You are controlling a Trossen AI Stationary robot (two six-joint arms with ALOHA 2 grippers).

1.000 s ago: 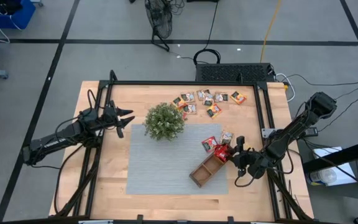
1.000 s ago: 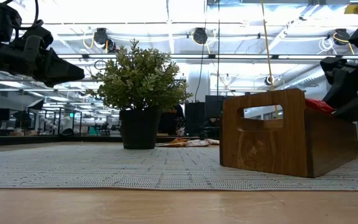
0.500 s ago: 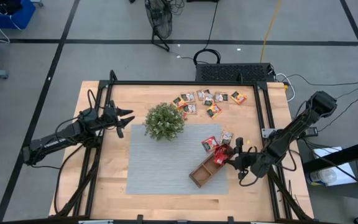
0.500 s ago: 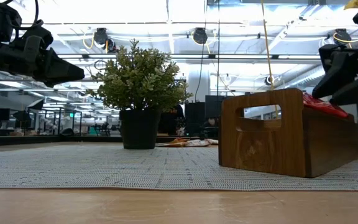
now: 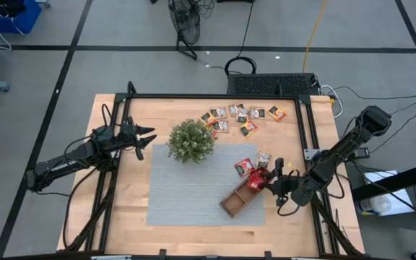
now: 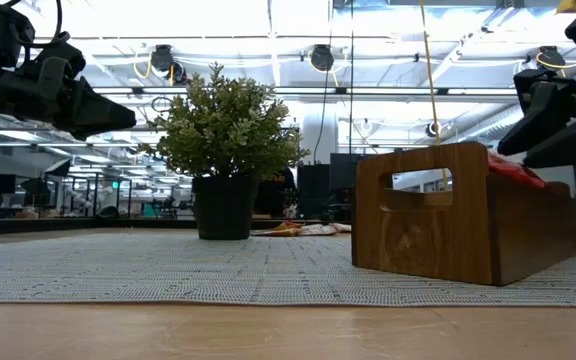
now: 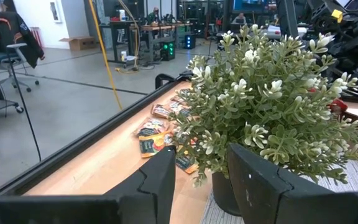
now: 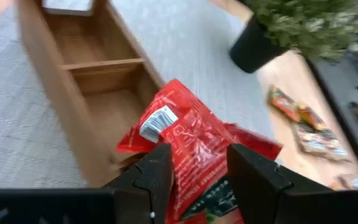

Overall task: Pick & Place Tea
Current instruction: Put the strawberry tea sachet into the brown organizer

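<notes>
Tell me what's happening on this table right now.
The robot is sorting tea sachets into a wooden tray on a grey mat. The right gripper is at the tray's end compartment, with red sachets just beyond its fingertips, sticking out above the tray wall. More sachets lie scattered on the table's far side, plus a couple beside the tray. The left gripper hangs idle, open, next to the potted plant.

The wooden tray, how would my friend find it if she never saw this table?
Look at the grey mat in the middle of the table. The wooden tray lies slanted on the mat's corner nearest the right pincer. It is the only long brown box, split into three little rooms, with red tea sachets piled at one end.
</notes>
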